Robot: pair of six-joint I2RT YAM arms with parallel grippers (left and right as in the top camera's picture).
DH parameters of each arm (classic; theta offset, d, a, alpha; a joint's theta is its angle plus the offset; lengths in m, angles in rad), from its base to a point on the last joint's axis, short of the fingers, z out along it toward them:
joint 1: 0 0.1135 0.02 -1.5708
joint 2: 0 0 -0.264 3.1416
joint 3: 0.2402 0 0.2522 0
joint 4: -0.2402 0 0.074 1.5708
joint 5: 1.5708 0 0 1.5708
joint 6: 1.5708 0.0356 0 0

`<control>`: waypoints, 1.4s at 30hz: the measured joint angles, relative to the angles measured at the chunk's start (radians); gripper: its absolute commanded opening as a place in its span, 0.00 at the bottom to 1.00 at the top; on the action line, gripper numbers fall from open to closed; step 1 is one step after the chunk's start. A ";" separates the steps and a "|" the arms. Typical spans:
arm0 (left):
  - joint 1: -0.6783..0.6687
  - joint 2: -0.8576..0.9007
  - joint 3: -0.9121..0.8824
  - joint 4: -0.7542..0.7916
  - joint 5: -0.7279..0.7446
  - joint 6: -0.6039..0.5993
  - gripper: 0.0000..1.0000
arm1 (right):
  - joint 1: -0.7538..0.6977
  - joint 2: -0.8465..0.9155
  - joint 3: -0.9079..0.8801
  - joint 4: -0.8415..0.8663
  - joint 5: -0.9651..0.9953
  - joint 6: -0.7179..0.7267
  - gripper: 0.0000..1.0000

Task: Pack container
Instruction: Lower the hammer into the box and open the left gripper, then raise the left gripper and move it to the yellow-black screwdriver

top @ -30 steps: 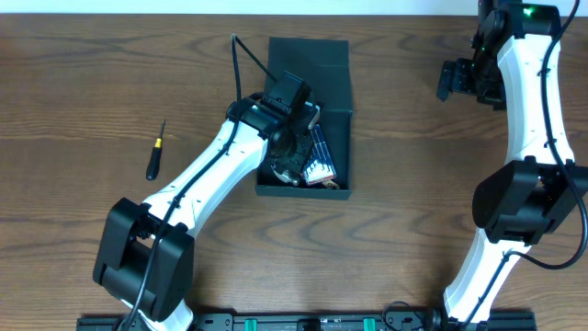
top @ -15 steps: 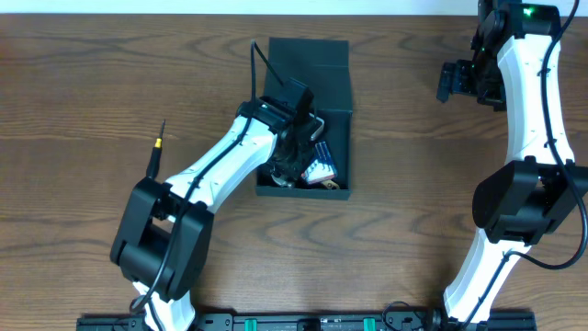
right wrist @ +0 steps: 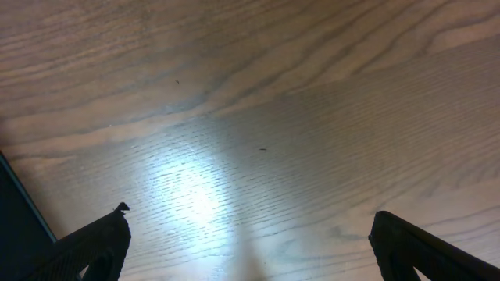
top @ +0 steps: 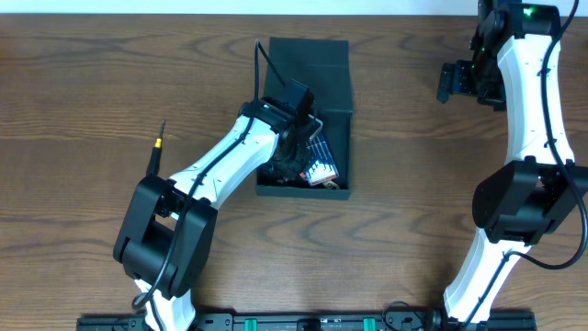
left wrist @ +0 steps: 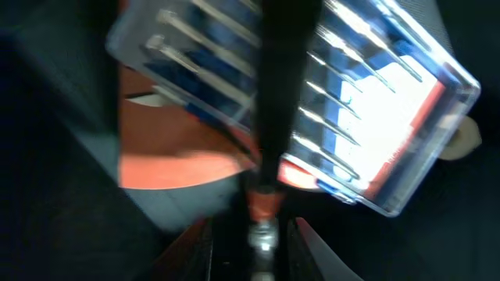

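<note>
The dark teal-black container (top: 338, 99) stands open at the table's back middle, its flap lid (top: 309, 53) lying flat behind it. My left gripper (top: 296, 158) is down inside it, opening around a slim black tool with an orange collar (left wrist: 269, 117). The tool's metal end sits between the fingers (left wrist: 255, 238). Under the tool lies a clear plastic case of bits with blue and red backing (left wrist: 336, 101), also seen in the overhead view (top: 321, 165). My right gripper (top: 456, 81) is open and empty over bare wood (right wrist: 250, 242) at the far right.
A black screwdriver with a yellow band (top: 155, 153) lies on the table left of the container. Other items fill the container's front left part (top: 280, 175). The wooden table (top: 413, 202) surrounds everything.
My left arm swung right and reached deeper into the container, and is still moving. The right arm has not moved.
</note>
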 measured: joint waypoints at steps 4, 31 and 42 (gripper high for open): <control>0.000 0.000 0.036 0.000 -0.047 0.000 0.50 | 0.000 0.000 0.000 -0.001 0.000 -0.003 0.99; 0.315 -0.393 0.183 -0.055 -0.103 -0.106 0.97 | 0.000 0.000 0.000 -0.007 0.000 -0.008 0.99; 0.710 -0.405 0.183 -0.272 -0.193 -0.400 0.98 | 0.004 0.000 0.000 -0.055 -0.232 -0.104 0.99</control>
